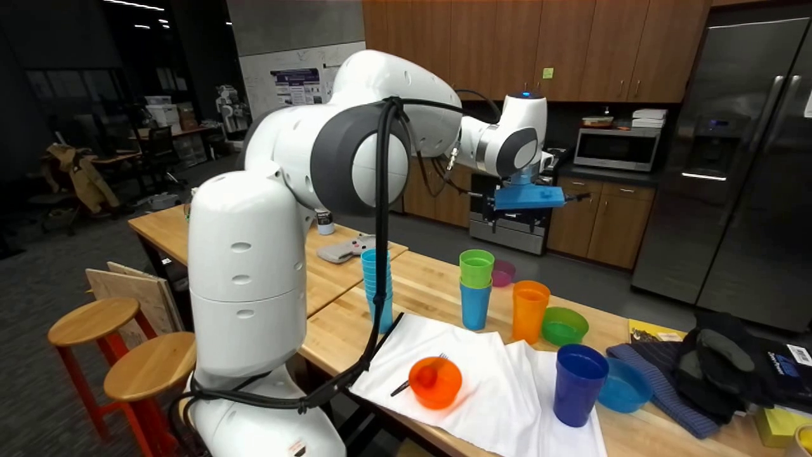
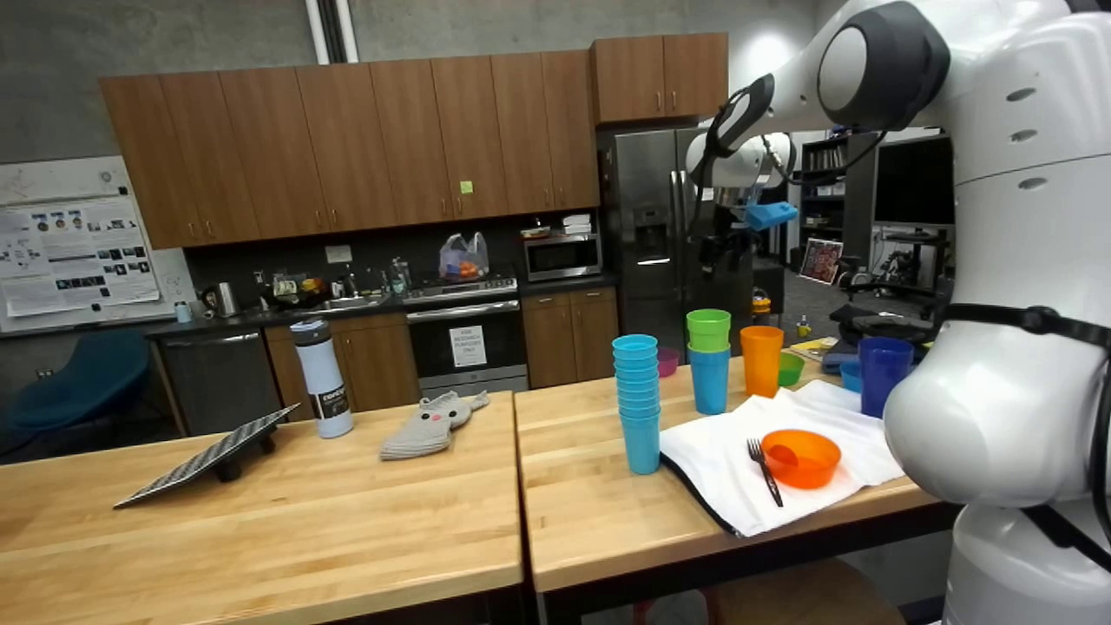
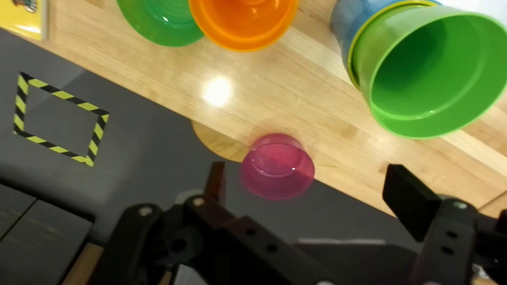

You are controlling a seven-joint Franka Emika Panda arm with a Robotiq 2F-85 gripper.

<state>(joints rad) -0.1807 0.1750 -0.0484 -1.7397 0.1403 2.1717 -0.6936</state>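
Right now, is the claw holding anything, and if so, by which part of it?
Nothing is held: the claw hangs open in the air, and the magenta bowl sits lower down, untouched on the table.

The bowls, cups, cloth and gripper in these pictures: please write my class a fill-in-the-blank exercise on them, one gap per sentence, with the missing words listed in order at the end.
1. The gripper is ____, not shut.
2. In the wrist view, the purple bowl appears ____ one finger and the other.
3. In both exterior views, the cloth under the orange bowl is ____.
4. The lowest cup beneath the green cup is ____.
Missing words: open; between; white; blue.
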